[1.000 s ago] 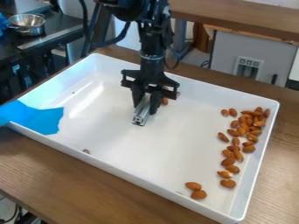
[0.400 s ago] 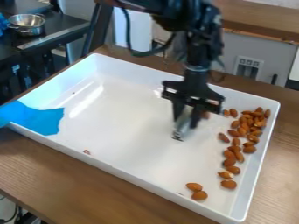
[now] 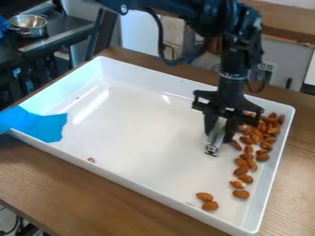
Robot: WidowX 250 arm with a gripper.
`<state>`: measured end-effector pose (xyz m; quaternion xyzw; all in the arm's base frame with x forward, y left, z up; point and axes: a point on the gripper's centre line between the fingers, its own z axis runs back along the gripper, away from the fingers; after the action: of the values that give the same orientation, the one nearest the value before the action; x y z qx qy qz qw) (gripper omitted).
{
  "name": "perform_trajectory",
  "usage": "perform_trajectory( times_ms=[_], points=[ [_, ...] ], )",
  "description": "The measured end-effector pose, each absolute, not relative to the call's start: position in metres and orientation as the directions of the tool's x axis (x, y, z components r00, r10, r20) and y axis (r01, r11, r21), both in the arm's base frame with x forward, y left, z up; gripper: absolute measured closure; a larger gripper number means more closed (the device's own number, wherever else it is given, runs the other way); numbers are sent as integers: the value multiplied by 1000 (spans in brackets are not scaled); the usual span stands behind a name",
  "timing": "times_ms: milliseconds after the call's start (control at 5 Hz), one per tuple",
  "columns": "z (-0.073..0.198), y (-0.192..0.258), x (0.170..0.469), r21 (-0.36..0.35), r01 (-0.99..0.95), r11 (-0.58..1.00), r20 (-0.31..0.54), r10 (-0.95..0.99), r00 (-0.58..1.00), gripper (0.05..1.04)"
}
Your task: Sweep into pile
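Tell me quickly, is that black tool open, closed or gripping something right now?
Tool: closed on a silver metal bar, whose end pokes out below it.

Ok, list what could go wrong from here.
Brown almonds crowd one wall of the white rectangular tray, so a hard push might drive some up it. The slim silver metal bar in the black two-finger tool could let nuts slip past its end. Two almonds lie apart from the rest and could be left out.

Black gripper [image 3: 219,133] gripping metal bar [image 3: 215,137], beside scattered almonds [image 3: 241,170], in white tray [image 3: 141,182]
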<state>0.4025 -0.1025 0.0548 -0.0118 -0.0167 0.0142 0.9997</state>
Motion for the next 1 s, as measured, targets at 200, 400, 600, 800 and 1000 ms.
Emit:
perform_trajectory(
  times_ms=[200, 400, 600, 800, 1000],
  points=[
    [59, -79, 397, -23, -13, 1000, 41, 14, 999, 703],
    [92, -28, 391, -29, -6, 1000, 87, 8, 996, 703],
    [103, 29, 376, -19, -29, 999, 72, 30, 997, 703],
    [96, 67, 365, 84, 73, 994, 32, -76, 997, 703],
    [74, 116, 344, 167, 126, 978, -22, -124, 992, 703]
  ],
)
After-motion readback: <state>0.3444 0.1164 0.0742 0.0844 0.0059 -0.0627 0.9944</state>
